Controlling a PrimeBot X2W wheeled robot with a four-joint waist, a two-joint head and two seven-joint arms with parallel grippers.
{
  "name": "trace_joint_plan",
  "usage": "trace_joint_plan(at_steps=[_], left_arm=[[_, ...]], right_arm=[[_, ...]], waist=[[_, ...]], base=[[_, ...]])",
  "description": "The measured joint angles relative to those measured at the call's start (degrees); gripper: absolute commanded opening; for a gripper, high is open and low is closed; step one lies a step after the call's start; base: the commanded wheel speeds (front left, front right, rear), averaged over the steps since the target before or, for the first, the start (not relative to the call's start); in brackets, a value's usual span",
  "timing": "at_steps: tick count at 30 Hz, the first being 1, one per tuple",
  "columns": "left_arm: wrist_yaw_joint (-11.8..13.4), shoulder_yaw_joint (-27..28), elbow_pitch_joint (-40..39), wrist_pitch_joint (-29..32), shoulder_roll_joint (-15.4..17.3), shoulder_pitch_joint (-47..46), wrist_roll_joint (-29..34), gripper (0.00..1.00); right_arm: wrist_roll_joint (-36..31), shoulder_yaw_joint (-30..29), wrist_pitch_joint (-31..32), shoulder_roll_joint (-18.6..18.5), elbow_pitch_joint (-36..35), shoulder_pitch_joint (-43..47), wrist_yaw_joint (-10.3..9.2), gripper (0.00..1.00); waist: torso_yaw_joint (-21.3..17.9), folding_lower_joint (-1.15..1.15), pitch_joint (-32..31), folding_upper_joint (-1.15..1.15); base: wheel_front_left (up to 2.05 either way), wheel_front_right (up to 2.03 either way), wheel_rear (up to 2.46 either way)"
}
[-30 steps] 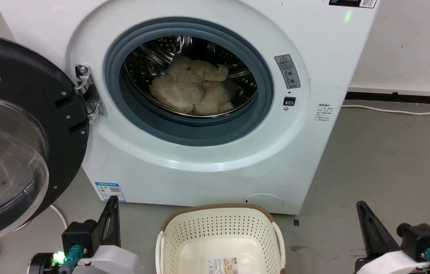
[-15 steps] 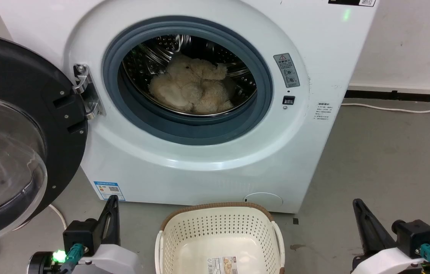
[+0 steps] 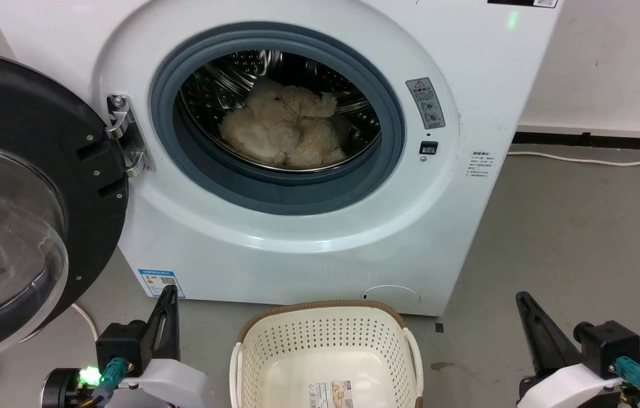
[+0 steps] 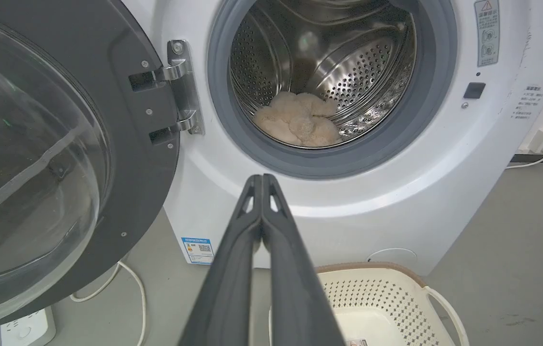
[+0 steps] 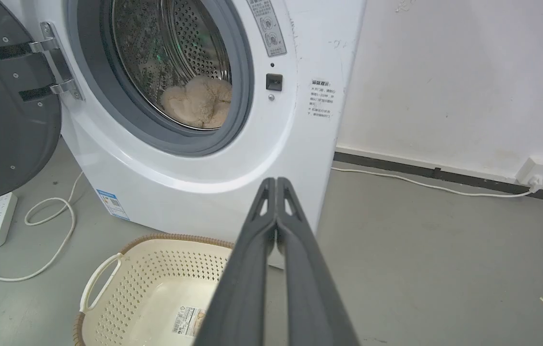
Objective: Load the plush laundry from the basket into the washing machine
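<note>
Since the plush laundry [image 3: 283,127] lies in the drum of the washing machine [image 3: 297,243] and the basket [image 3: 325,340] holds none, your loading looks done, your left hand [image 4: 262,180] and right hand [image 5: 276,182] pressed closed on nothing; closing the door [image 3: 14,198] likely comes next.

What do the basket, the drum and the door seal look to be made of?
Basket: likely moulded plastic, matte cream, with evenly spaced holes; its brown rim looks woven, perhaps imitation.
Drum: shiny metal, probably stainless steel, judging by mirror glints and perforations.
Seal: matte grey, looks like rubber, though that can't be confirmed.
</note>
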Motion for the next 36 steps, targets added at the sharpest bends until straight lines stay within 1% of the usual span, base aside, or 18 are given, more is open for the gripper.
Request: trace_joint_plan(at_steps=[15,36], left_arm=[[-1.5,1.1,0.3,0.8,-1.4,-0.1,2.3,0.00],[-1.6,1.5,0.3,0.9,-1.5,-0.3,2.8,0.00]], right_arm=[[-1.5,0.5,0.2,0.0,0.6,-1.4,0.00,0.00],[-1.7,0.6,0.3,0.0,0.8,-2.1,0.00,0.00]], waist=[[-0.2,0.00,0.3,0.00],[-0.2,0.00,0.3,0.00]], base=[[0.00,0.00,0.00],[0.00,0.00,0.00]])
